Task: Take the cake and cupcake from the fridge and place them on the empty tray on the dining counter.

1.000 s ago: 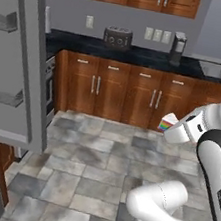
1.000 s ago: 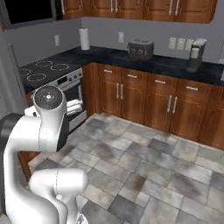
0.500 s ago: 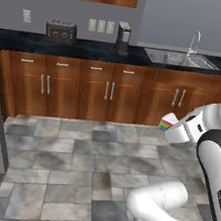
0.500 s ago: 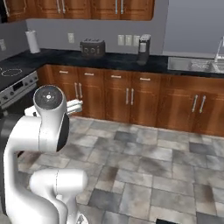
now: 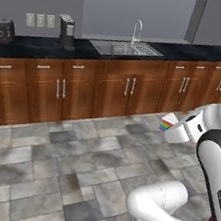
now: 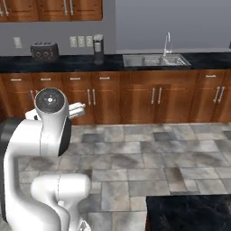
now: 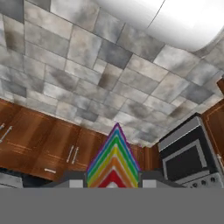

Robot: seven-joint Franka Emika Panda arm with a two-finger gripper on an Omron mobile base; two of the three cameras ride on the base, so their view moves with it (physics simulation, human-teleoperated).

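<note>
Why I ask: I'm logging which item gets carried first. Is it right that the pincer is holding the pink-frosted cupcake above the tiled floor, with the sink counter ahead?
Not quite: the pincer holds the cake, a wedge with rainbow-striped layers, as the hand view shows. The rest stands: it is above the tiled floor, with the sink counter ahead.
</note>
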